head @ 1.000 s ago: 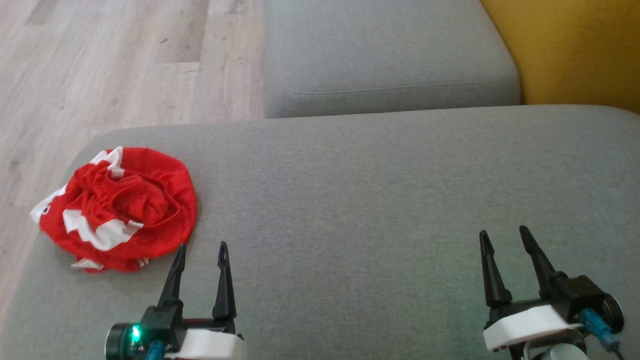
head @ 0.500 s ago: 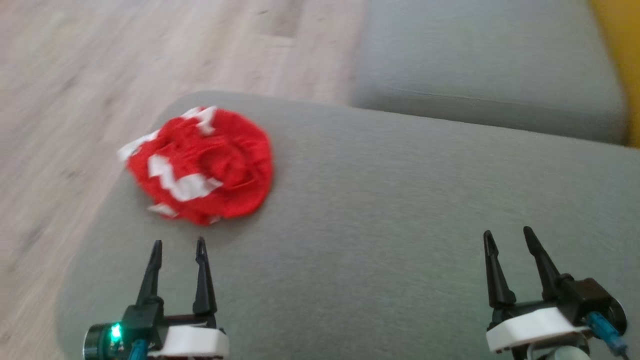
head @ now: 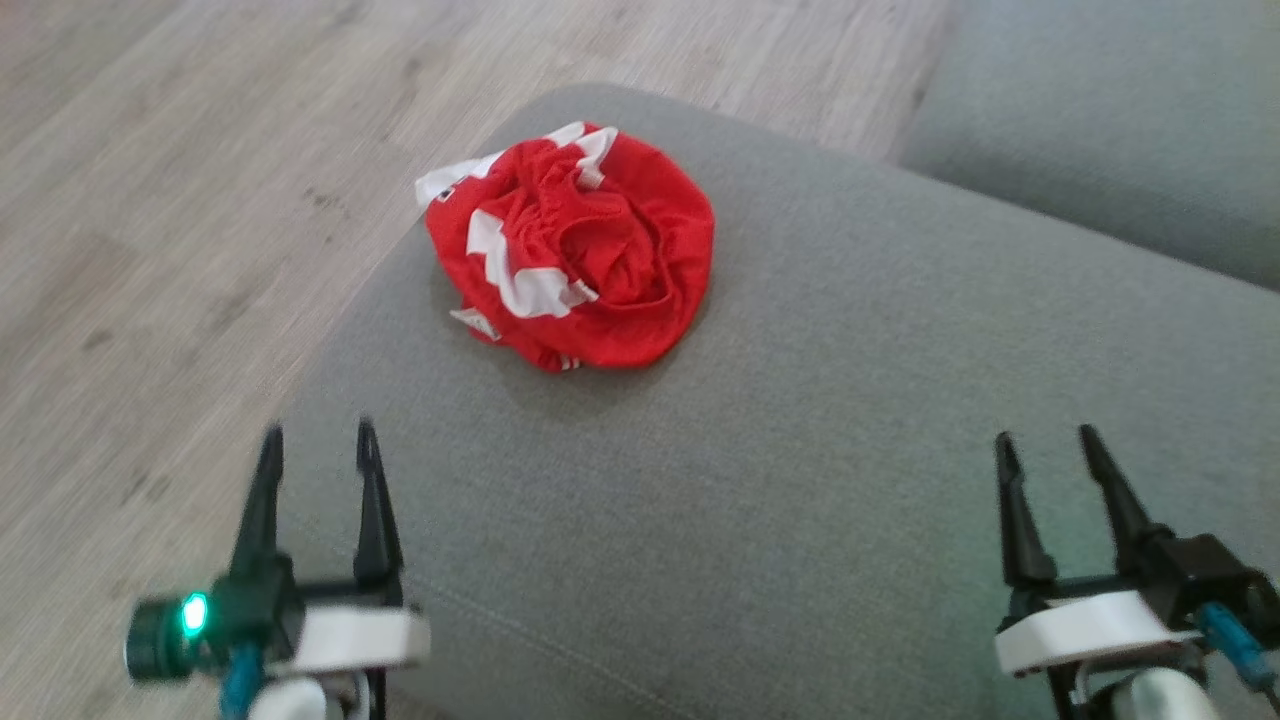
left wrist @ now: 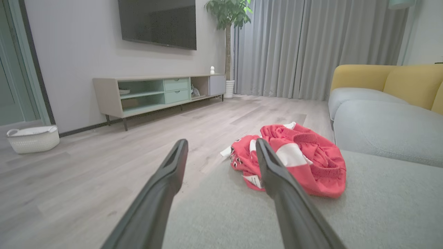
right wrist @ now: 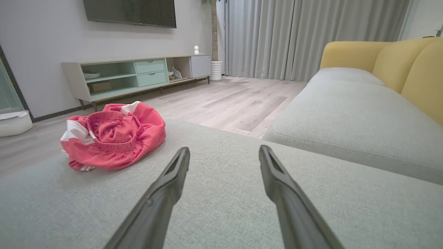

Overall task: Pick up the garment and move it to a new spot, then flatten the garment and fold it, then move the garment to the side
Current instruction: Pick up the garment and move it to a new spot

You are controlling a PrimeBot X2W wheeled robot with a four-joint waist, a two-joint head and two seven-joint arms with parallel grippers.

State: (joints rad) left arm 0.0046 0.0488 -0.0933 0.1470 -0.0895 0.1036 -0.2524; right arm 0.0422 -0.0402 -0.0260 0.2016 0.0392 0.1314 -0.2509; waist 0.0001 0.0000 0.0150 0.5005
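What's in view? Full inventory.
crumpled red-and-white fabric garment: one, red-white, cushion's far-left corner
grey fabric sofa cushions: two, grey, under and beyond garment
yellow sofa back: one, yellow, behind cushions
pale wooden floor: one, beige, beside sofa
black wall television: one, black, above cabinet
low shelved cabinet: one, beige, against wall
potted plant: one, green, beside curtains
grey curtains: one set, grey, far end
white basket: one, white, floor
left gripper: one, dark, open, cushion's left edge
right gripper: one, dark, open, above cushion
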